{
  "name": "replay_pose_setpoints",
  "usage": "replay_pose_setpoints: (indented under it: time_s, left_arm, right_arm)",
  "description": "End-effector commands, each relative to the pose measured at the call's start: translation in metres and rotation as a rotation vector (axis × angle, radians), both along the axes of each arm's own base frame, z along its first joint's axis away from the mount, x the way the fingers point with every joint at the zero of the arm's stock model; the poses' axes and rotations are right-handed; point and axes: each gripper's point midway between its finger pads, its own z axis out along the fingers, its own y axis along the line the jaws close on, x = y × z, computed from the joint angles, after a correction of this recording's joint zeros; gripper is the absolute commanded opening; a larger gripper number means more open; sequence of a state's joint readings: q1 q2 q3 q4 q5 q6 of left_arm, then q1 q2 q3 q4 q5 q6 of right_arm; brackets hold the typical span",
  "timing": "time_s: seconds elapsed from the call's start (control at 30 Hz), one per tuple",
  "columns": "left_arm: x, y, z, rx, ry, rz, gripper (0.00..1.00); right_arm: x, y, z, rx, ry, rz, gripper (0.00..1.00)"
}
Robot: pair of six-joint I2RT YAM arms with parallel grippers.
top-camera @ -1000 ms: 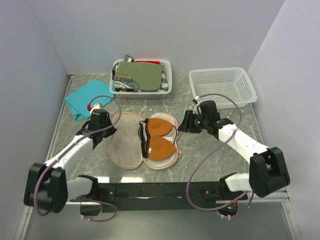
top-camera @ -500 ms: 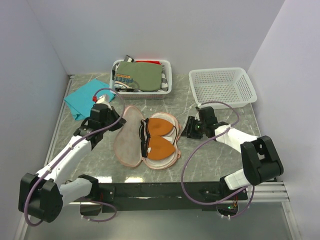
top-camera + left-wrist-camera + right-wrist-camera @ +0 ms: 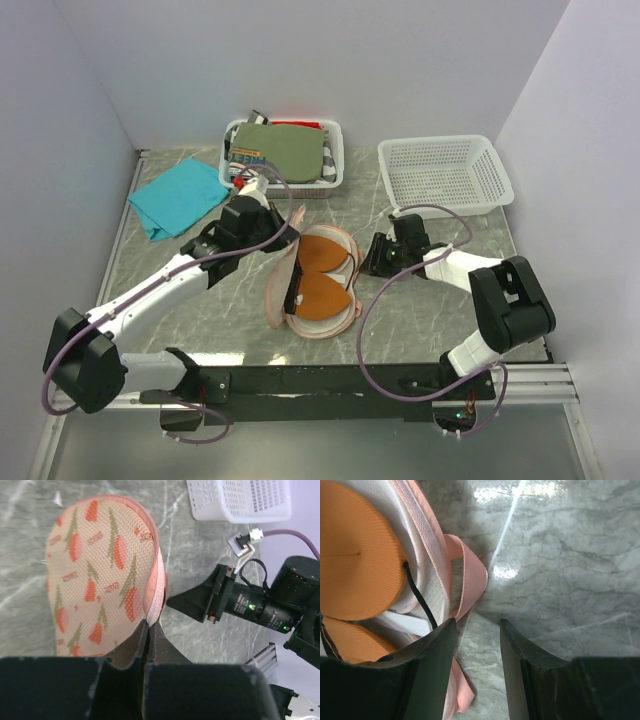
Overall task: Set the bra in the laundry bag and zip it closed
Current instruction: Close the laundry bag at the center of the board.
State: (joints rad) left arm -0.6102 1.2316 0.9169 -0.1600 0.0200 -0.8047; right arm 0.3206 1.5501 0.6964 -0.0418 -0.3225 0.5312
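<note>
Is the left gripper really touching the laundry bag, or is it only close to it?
Touching. In the left wrist view the left gripper is shut on the edge of the printed half of the laundry bag, and the fabric is pinched with no gap.

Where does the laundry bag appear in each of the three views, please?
Top external: the laundry bag is at picture centre, its lid half raised.
Left wrist: the bag's printed lid fills the upper left.
Right wrist: the bag's pink rim runs down the left side.
Shared landmark: the right gripper, just beside the bag's right rim.
</note>
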Motion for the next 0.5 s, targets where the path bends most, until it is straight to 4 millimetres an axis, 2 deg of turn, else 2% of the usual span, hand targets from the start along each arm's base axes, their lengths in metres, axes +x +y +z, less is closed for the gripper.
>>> replay_pose_setpoints:
  time_s: [0.0, 0.1, 0.23, 0.33, 0.4, 0.43, 0.47]
  left_arm:
    - [0.012, -0.027, 0.03, -0.059, -0.072, -0.002, 0.01]
    - [0.013, -0.04, 0.023, -0.055, -0.056, -0.016, 0.01]
    - [0.008, -0.067, 0.016, -0.074, -0.042, -0.065, 0.01]
    - [0.006, -0.087, 0.0, -0.061, -0.014, -0.099, 0.01]
    - [0.003, -0.1, -0.002, -0.064, -0.003, -0.117, 0.01]
    - [0.003, -0.105, -0.012, -0.051, 0.015, -0.126, 0.01]
    - [0.005, -0.112, -0.008, -0.066, 0.006, -0.136, 0.01]
  right_arm:
    - [0.008, 0.005, 0.001, 0.012, -0.012, 0.008, 0.49]
    - [0.005, 0.009, -0.001, 0.02, -0.001, 0.03, 0.49]
    - [0.002, 0.017, -0.002, 0.026, 0.008, 0.062, 0.48]
    - [0.0, 0.024, -0.003, 0.033, 0.018, 0.092, 0.48]
    - [-0.002, 0.028, -0.004, 0.033, 0.023, 0.107, 0.48]
    - [-0.003, 0.03, -0.004, 0.033, 0.021, 0.112, 0.48]
    - [-0.003, 0.03, -0.004, 0.035, 0.024, 0.113, 0.48]
